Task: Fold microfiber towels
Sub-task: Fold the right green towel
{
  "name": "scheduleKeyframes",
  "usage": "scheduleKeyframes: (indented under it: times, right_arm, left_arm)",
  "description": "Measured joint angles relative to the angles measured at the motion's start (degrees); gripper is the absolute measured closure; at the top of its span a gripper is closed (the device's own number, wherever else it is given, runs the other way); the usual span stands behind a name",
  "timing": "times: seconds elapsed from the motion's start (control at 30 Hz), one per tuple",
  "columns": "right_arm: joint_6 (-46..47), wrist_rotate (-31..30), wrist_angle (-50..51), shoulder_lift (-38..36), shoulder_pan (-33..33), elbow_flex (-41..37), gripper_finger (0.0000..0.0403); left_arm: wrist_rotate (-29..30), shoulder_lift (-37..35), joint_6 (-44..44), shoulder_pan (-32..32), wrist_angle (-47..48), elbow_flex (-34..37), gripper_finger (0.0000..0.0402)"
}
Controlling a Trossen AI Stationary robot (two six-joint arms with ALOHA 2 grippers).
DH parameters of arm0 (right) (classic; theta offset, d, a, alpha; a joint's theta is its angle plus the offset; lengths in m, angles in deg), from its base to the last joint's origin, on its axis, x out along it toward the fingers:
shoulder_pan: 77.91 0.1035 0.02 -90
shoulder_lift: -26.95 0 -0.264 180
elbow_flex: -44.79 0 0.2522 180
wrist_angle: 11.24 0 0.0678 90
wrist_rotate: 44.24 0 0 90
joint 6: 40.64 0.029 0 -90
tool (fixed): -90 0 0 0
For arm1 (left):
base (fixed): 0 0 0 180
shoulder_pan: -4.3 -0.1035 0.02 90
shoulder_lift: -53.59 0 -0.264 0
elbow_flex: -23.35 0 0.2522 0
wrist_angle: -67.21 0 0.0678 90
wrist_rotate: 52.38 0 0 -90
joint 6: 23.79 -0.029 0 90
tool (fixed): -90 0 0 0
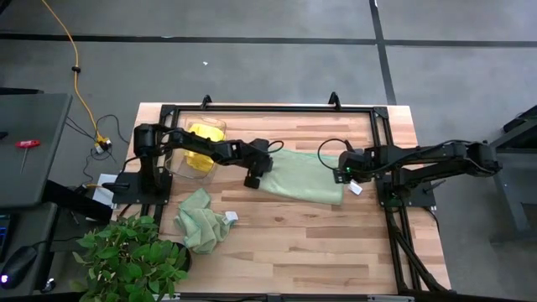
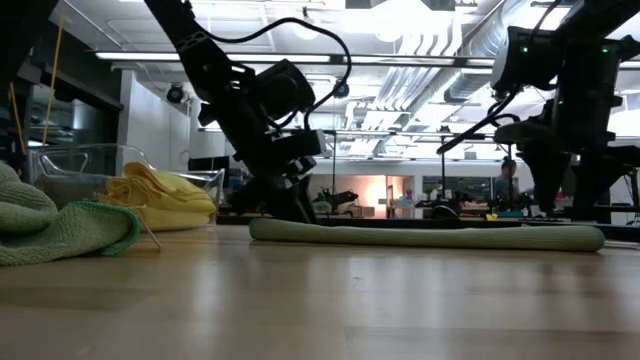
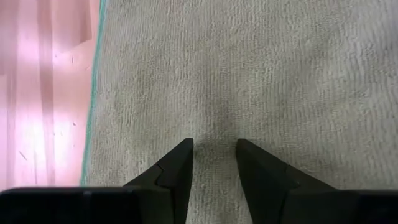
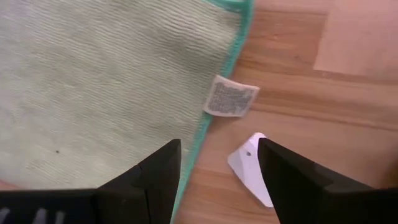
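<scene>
Left gripper (image 1: 251, 179) down on near-left corner of flat sage towel (image 1: 304, 174), fingers (image 3: 176, 169) parted narrowly, tips pressed on cloth, nothing pinched between. Right gripper (image 1: 346, 174) low over same towel's right edge, fingers (image 4: 163, 168) spread wide, holding nothing, straddling teal hem near sewn label (image 4: 231, 99). Wooden table (image 1: 319, 239) under all. Crumpled sage towel (image 1: 200, 220) near front-left, beside leafy plant (image 1: 130, 258). Yellow towels (image 1: 200, 148) heaped in clear container (image 1: 215, 127) at back-left. Small white tag (image 4: 252, 167) on wood just beside right hem.

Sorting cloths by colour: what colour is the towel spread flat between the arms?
Pale sage green towel, clearest in the high view.
</scene>
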Motion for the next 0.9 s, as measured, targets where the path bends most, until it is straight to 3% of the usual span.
scheduleKeyframes:
  times: [0.2, 0.37, 0.57, 0.8, 0.9]
  right_arm:
    - [1.1, 0.0, -2.5, 0.0, 0.0, 0.0, 0.0197]
    - [0.8, 1.3, -0.8, 0.0, 0.0, 0.0, 0.0197]
    - [-0.3, 3.6, 1.7, 0.0, 0.0, 0.0, 0.0197]
    - [-0.5, 4.0, 1.4, 0.0, 0.0, 0.0, 0.0197]
    - [-0.5, 4.7, 1.3, 0.0, 0.0, 0.0, 0.0197]
  left_arm:
    - [-0.9, -0.3, 2.7, -0.1, 0.8, 0.1, 0.0345]
    - [-5.4, 0.3, 13.4, 0.8, 0.5, 0.1, 0.0396]
    - [-0.4, 1.8, 23.6, 6.2, -0.6, -0.1, 0.039]
    - [7.7, 0.7, 20.1, 11.3, 1.5, -1.0, 0.0386]
    - [7.7, 0.1, 18.6, 11.2, 5.7, -3.1, 0.0372]
